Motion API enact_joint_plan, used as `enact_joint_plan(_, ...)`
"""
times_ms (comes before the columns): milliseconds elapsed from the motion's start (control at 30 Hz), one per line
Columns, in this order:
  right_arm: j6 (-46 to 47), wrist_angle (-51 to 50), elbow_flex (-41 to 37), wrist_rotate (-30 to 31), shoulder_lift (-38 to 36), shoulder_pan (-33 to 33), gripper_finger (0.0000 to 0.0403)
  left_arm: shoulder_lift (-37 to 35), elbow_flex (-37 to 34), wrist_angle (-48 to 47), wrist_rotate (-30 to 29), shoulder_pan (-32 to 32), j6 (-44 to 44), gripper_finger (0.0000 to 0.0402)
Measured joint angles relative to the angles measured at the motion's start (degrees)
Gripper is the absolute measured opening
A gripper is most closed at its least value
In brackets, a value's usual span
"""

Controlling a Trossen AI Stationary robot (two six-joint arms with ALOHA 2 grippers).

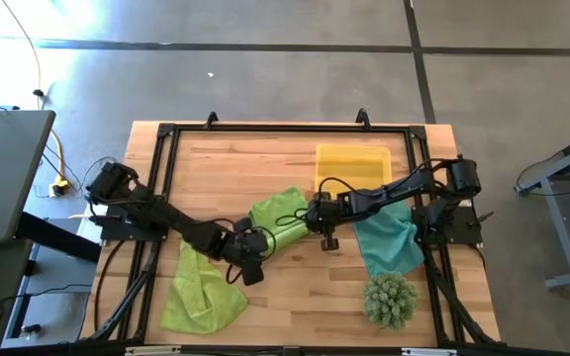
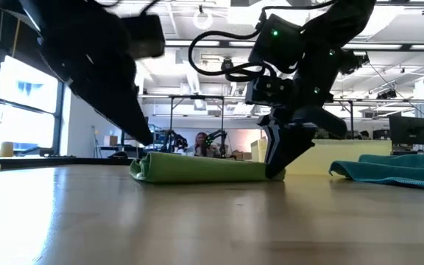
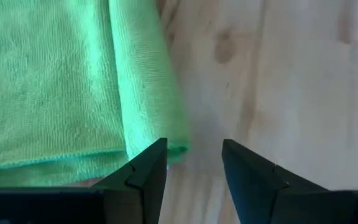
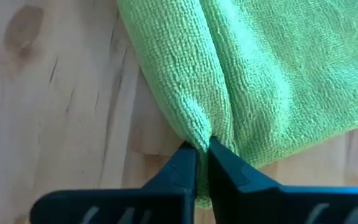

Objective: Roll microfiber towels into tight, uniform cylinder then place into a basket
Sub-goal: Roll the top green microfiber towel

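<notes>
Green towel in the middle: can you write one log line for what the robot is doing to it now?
step: rolling | green towel: partly rolled, on table | right gripper: shut on towel edge | left gripper: open, at other end | basket: empty

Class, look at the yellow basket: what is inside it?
The yellow basket shows only its bare floor; no towel lies in it. The right arm crosses its near edge, so that strip is hidden.

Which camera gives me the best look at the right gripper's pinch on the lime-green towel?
The right wrist view: the right gripper is shut on a fold of the middle lime-green towel, close up. The low view shows its fingers down at the towel's end. The high view shows it only small at the towel's edge. The left wrist view misses it.
</notes>
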Motion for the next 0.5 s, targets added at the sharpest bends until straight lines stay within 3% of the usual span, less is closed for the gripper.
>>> enact_joint_plan(233,5.9,-4.2,3.5,-14.6,0.3,-3.9,0.0006,-2.0,0.1,0.6,-9.4,-1.4,3.9,0.0144)
enact_joint_plan(500,16.7,-5.4,5.2,-29.4,0.5,-9.5,0.0005,-0.2,0.2,1.9,-9.8,-1.5,6.5,0.0144)
